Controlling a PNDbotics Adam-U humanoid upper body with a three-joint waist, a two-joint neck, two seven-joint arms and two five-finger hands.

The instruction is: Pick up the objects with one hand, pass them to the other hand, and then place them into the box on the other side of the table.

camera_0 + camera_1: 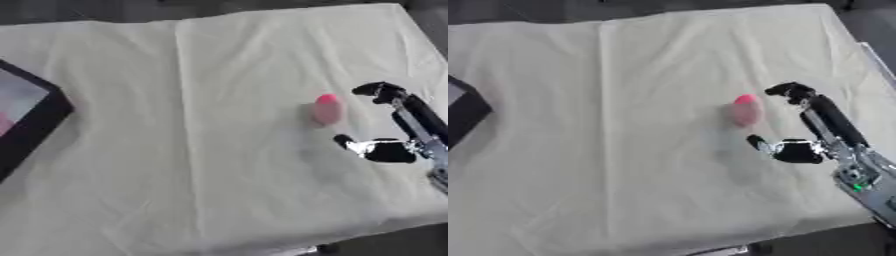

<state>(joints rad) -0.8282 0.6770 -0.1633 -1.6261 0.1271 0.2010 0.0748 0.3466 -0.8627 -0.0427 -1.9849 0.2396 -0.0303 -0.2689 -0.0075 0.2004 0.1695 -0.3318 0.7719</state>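
Your right robot hand sits spread w/ fingers and thumb apart, just beside the pink object, not touching yet, so it's set to close round it. Object lies on the surface, right side. Box waits at far left edge, hence the handover. Left robot hand isn't visible.

R hand enters from right, fingers spread, open toward pink egg-shaped obj; obj sits on cream cloth over counter, just beside fingers, contact unclear. Black box cut off at left edge, well apart.
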